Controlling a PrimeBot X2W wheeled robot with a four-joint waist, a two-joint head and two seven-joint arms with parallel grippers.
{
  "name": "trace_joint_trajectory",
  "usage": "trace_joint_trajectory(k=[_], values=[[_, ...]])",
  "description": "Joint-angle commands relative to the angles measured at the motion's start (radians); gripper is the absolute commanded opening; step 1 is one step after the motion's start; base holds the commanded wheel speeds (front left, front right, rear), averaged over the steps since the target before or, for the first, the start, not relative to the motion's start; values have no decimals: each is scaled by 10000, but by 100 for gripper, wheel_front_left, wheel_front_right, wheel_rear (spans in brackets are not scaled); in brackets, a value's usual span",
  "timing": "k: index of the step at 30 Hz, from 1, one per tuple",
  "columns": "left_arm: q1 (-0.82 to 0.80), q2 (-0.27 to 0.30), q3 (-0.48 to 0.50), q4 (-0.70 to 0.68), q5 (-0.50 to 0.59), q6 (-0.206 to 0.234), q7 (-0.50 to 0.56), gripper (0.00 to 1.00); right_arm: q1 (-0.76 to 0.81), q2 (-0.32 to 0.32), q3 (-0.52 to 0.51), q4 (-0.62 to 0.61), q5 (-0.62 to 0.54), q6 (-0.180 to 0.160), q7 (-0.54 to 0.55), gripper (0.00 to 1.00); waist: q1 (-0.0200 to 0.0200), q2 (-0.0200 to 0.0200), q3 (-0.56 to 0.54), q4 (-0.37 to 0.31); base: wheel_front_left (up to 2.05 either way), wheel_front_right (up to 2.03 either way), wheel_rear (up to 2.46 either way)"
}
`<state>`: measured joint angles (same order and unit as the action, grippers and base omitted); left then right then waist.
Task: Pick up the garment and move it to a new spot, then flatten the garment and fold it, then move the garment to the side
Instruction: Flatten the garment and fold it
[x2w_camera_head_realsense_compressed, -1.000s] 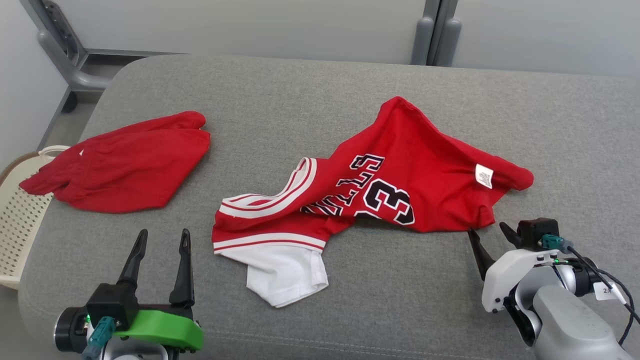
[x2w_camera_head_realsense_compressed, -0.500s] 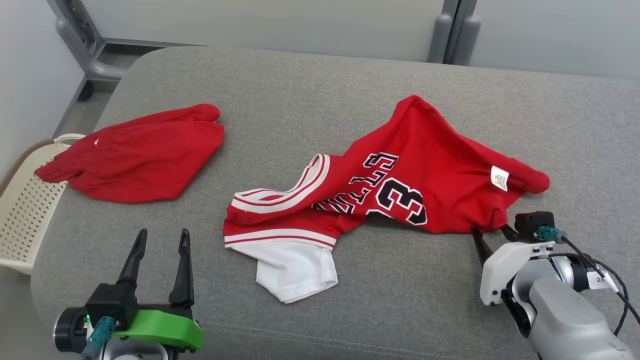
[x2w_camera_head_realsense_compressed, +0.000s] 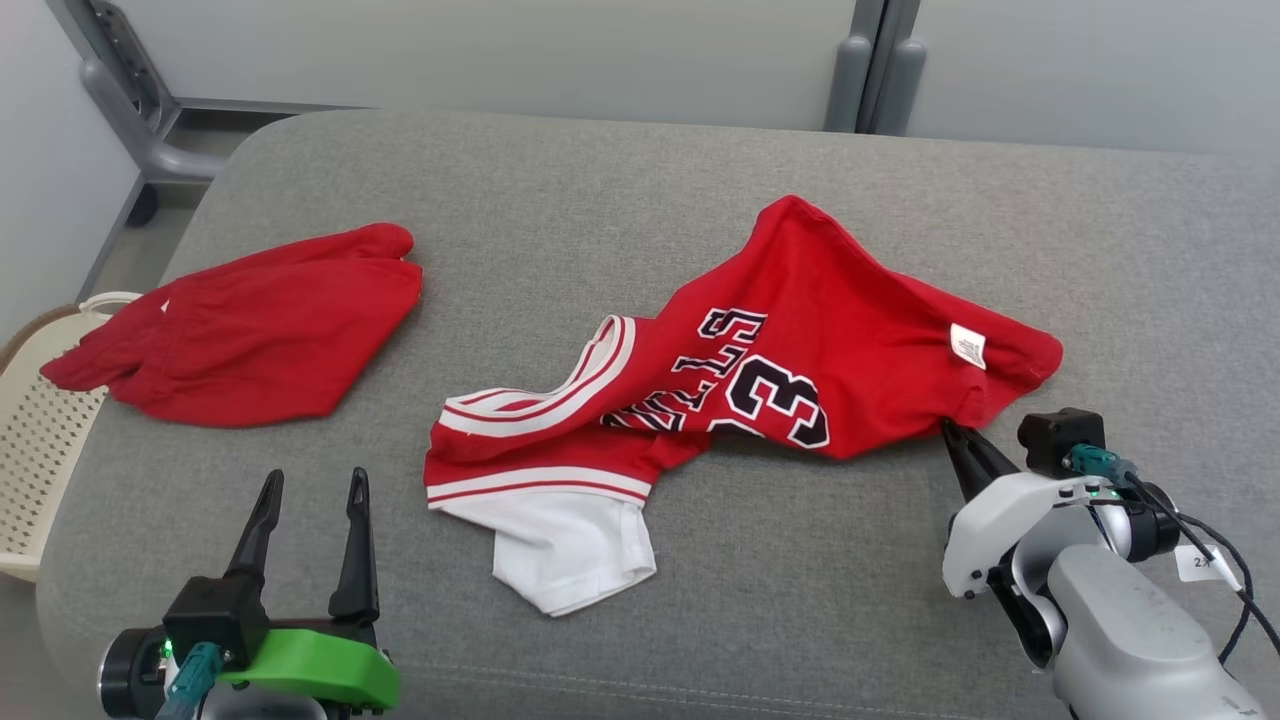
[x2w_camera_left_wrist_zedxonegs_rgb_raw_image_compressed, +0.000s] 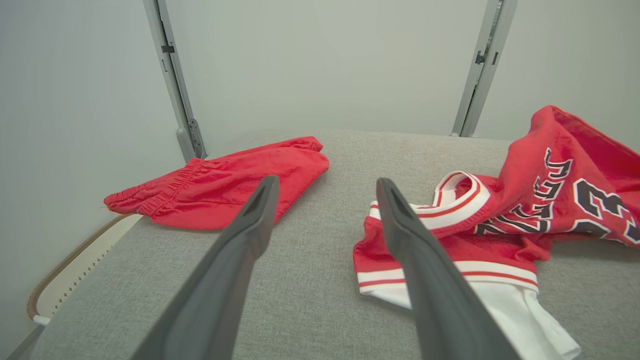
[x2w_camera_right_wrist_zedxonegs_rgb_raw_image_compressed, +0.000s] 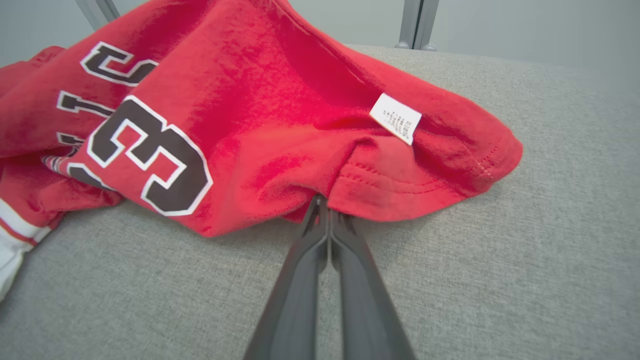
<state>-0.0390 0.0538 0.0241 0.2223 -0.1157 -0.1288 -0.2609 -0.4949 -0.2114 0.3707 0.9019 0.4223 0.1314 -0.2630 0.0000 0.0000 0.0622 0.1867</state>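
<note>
My right gripper (x2w_camera_head_realsense_compressed: 950, 432) pinches the hem of the red jersey (x2w_camera_head_realsense_compressed: 800, 330) at its 4 o'clock edge, fingers pressed together; the jersey lies crumpled mid grey cushion (x2w_camera_head_realsense_compressed: 700, 170); my left gripper (x2w_camera_head_realsense_compressed: 313, 478) hovers spread wide at 8 o'clock, empty; red shorts (x2w_camera_head_realsense_compressed: 250, 330) lie at 9 o'clock.

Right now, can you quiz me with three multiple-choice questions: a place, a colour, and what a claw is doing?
1. Relative to the jersey, the red shorts lie: A) on top of it B) to the robot's left C) to the robot's right.
2. The sleeve at the jersey's near end is: A) blue B) white C) black.
3. The right claw is: A) wide open B) holding the shorts C) shut on the jersey's hem.
Answers: 1 B, they lie apart, leftward in the head view; 2 B, white cloth below the striped trim; 3 C, its closed tips pinch the red edge.
</note>
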Motion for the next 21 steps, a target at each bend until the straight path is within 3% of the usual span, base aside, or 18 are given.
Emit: trace_joint_trajectory(k=[1,5,13,21], values=[[154,7,35,5,14,-20,-27,100,215,-237,151,-397,125,-14,-46,0,0,0,-159,-236,0,0,0],[282,8,39,-24,47,-20,-27,100,650,-454,675,-1324,730,-14,43,0,0,0,-271,-466,0,0,0],[413,-2,177,-90,15,-19,-27,100,1511,-1545,1349,-3996,2191,-14,1099,0,0,0,-348,-796,0,0,0],[489,-14,231,-120,-28,-19,-27,100,2894,-3242,1031,-7808,3483,-12,3174,0,0,0,-335,-1026,0,0,0]])
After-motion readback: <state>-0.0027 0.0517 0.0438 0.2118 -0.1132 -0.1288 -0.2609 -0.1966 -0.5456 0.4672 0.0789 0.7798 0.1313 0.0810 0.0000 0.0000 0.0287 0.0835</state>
